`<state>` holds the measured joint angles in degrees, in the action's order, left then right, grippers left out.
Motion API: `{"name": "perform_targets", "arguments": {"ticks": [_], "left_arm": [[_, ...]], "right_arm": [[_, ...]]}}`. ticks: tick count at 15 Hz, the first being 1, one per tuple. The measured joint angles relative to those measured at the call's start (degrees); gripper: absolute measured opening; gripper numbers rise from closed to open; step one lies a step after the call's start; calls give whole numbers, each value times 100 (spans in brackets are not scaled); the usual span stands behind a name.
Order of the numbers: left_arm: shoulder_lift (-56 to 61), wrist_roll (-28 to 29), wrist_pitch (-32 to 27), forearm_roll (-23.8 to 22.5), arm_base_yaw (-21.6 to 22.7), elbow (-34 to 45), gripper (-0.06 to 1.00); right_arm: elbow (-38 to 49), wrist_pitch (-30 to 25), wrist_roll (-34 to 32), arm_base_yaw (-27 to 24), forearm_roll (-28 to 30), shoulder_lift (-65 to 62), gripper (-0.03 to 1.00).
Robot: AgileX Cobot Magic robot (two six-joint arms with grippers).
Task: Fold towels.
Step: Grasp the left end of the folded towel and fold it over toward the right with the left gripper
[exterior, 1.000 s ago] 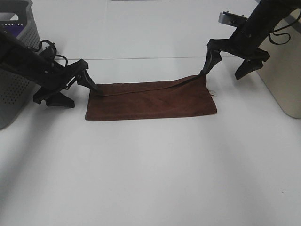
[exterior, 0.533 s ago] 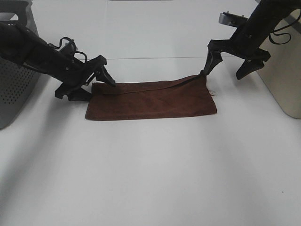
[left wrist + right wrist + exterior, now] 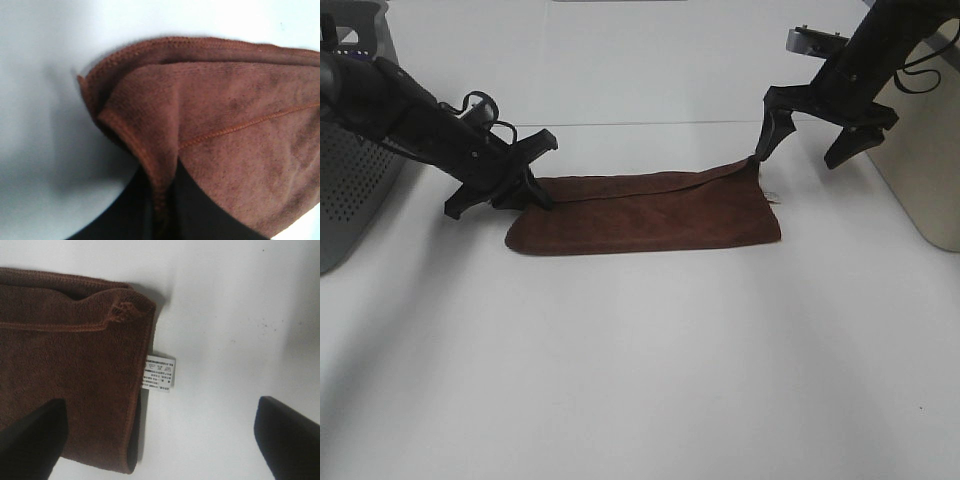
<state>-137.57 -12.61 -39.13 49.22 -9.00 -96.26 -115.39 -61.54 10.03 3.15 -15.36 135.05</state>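
I can barely see my left claw [image 3: 527,180]'s tips on the wrist cam because they're buried in fabric, but they're clamped on a hemmed corner of the towel [image 3: 650,215]. It lies folded on the table [image 3: 640,360], with the long side running from that claw across to my right claw [image 3: 795,160]. The white tag [image 3: 159,373] is at that end. The right claw is spread wide, one finger over cloth and the other off it.

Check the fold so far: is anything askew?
Yes. The towel is folded unevenly. The upper layer's hem runs slanted, and the far right corner tents up beside the open right gripper. The left end bunches up at the left gripper. The white tag pokes out, which looks harmless.
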Motion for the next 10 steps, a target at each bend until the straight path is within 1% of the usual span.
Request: {"name": "perform_targets", "arguments": {"ticks": [2,4,5,7,8,9,10], "left_arm": [[34,17,-40,-138,0,0,3],[223,298,-143,-561,0,-74,3],[321,584,-344,-997,0,-269,3],[378,1438,-1112,-2143,0,-1014,3],[378,1793,-1536,-2641,0,-1392,3],[378,2040,-1948,-3019,0,-1742,3],[384,2206,-2315,-3123,0,-2103,3]], "right_arm": [[0,-11,0,0,6,0,97],[0,-69,0,0,23,0,97],[0,-86,0,0,23,0,97],[0,-97,0,0,23,0,97],[0,-97,-29,0,23,0,97],[0,-97,-40,0,23,0,97],[0,-97,-52,0,23,0,97]]}}
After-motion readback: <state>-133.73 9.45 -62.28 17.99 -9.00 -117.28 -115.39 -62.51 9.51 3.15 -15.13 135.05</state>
